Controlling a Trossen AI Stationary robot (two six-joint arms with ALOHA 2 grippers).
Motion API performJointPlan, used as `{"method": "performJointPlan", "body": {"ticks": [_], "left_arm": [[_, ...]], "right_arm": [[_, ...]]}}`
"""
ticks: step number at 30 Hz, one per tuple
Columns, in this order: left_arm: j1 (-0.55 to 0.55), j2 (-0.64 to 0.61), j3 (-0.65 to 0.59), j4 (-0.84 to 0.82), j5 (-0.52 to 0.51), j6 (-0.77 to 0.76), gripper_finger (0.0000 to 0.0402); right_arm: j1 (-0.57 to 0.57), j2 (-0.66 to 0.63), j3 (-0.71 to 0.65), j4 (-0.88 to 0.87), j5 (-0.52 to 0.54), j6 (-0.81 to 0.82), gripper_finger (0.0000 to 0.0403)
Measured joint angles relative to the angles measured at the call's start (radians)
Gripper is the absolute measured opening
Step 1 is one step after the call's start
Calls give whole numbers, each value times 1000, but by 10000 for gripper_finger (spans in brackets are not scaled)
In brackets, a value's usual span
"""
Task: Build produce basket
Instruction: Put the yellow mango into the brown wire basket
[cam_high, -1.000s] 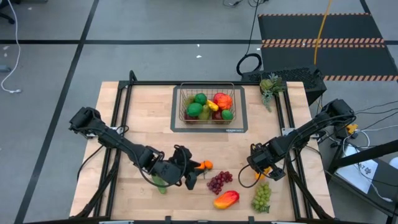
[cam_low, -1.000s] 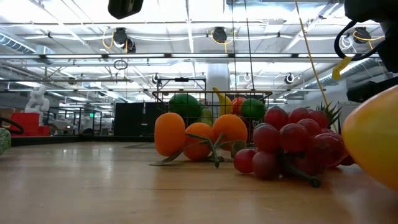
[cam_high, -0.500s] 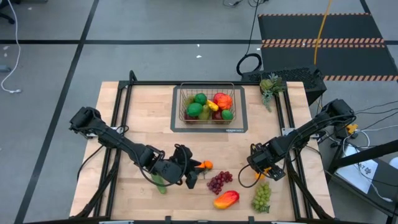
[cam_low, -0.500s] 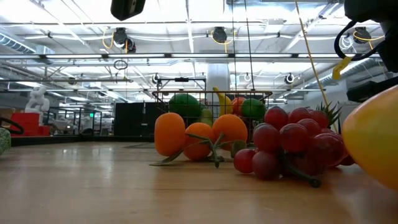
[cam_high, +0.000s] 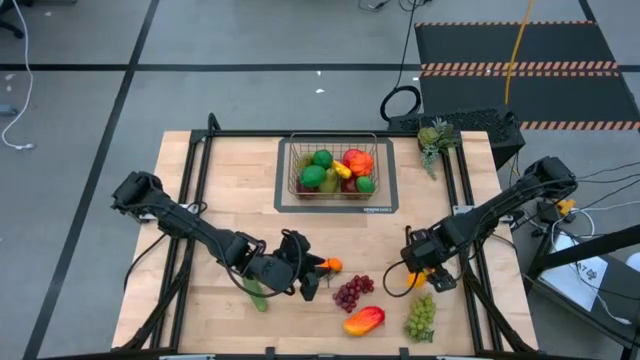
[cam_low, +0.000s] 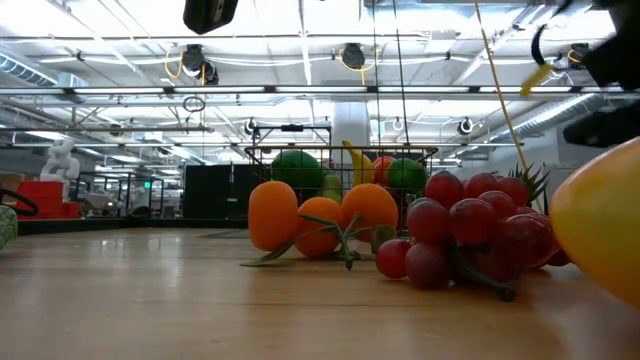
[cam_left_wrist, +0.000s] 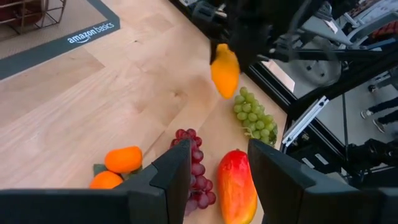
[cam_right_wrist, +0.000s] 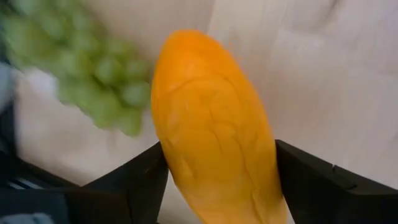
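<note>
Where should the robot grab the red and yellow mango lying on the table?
Probably across the narrow middle of the red and yellow oval mango, coming straight down from above. It lies flat on the wooden table, long axis slanted, so fingers fit on its two long sides. The purple grapes lie close on one side, so keep the gripper narrow.

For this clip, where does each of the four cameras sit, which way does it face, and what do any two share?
High: overhead, straight down on the table; both arms show, and the basket.
Low: at tabletop height, level toward the basket, purple grapes close; dark arm parts at the top.
Left wrist: on the left arm, past the left hand, open, toward the red mango.
Right wrist: on the right arm; the right hand grips an orange fruit.
Shared: left wrist also shows that orange fruit; green grapes appear in both wrist views.
</note>
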Motion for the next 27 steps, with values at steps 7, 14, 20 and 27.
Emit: {"method": "performJointPlan", "body": {"ticks": [7, 14, 20, 27], "left_arm": [[28, 0, 0, 22, 1, 25, 159], [56, 0, 0, 81, 1, 76, 159], [79, 0, 0, 180, 3, 169, 159], [103, -1, 0, 288, 3, 271, 159]], "right_arm": [[0, -140, 29, 95, 1, 247, 258], [0, -254, 29, 337, 11, 461, 259], [0, -305, 30, 597, 59, 542, 260], [0, -316, 30, 870, 62, 556, 260]]}}
